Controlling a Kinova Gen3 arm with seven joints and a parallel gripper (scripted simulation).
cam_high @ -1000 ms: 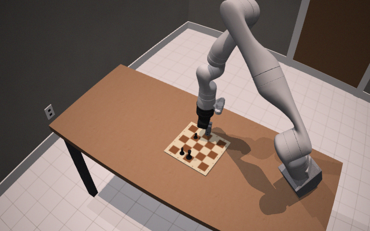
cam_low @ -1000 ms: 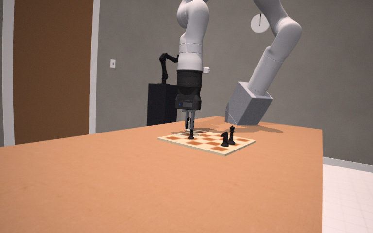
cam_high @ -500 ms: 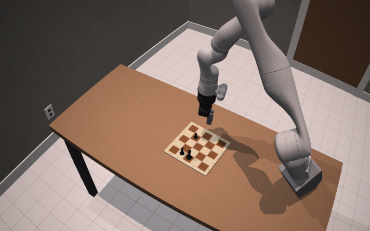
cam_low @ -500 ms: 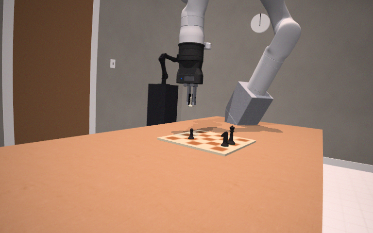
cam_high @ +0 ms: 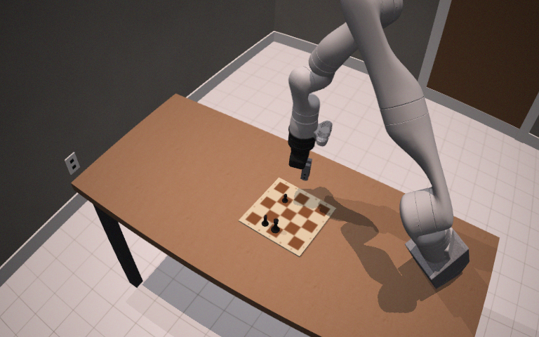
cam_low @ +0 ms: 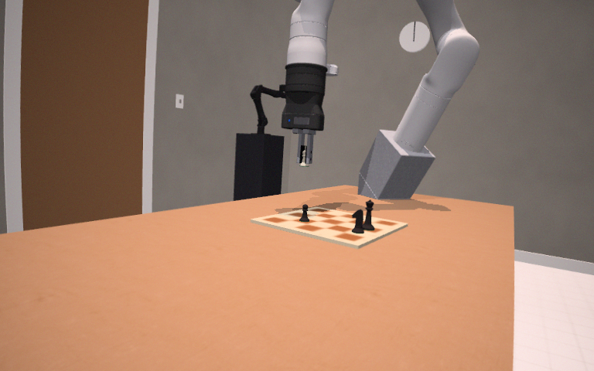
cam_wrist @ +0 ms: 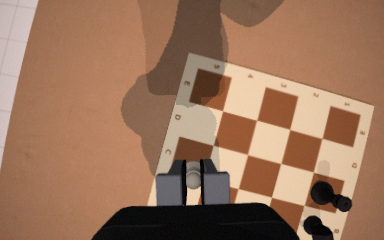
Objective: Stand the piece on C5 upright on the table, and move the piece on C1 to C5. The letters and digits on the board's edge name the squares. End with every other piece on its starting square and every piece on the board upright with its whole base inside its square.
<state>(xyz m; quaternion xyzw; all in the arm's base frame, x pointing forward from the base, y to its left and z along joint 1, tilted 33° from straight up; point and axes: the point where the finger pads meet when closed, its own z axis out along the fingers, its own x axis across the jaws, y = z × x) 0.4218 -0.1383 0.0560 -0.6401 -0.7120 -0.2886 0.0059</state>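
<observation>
End effector (cam_low: 305, 158) clamped narrowly on a pale piece (cam_wrist: 193, 179), held upright well above the board (cam_high: 260, 210), over its C5 edge. The step in hand appeared to be carrying this piece off to the surface (cam_low: 175, 284); doing it well would call for a level transfer beyond the board's rim, a vertical descent until the base sat flat, and release only then. Three black pieces (cam_high: 274, 226) stood upright below and to one side, well apart from the end effector; no containers were present.
</observation>
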